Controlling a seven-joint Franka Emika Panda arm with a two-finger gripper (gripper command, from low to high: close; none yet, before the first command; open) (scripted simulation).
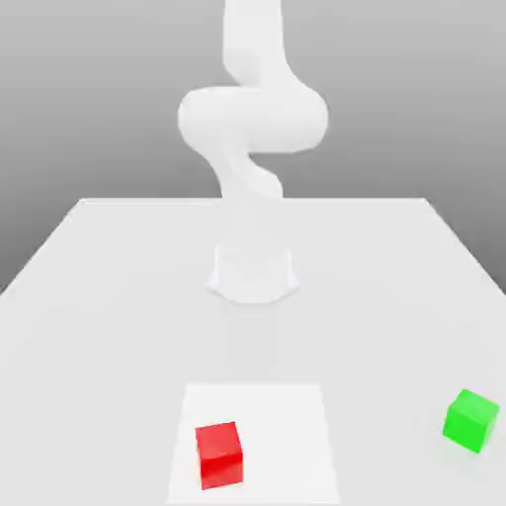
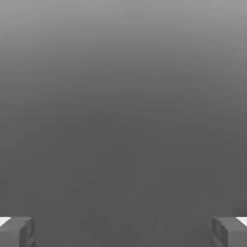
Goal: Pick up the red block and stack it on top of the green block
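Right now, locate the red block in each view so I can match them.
Exterior view: the red block sits low, just left of centre, on a paler square patch of the table.
Hand view: the open end effector faces the grey backdrop.
Shared landmark: that grey backdrop.

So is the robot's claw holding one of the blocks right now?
No, nothing. The claw is open with only empty gray between its fingers. The red block and the green block both sit on the table.

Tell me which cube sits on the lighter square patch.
The red block. It rests on the lighter square patch near the table's front edge; the green block sits off it, toward the exterior view's right.
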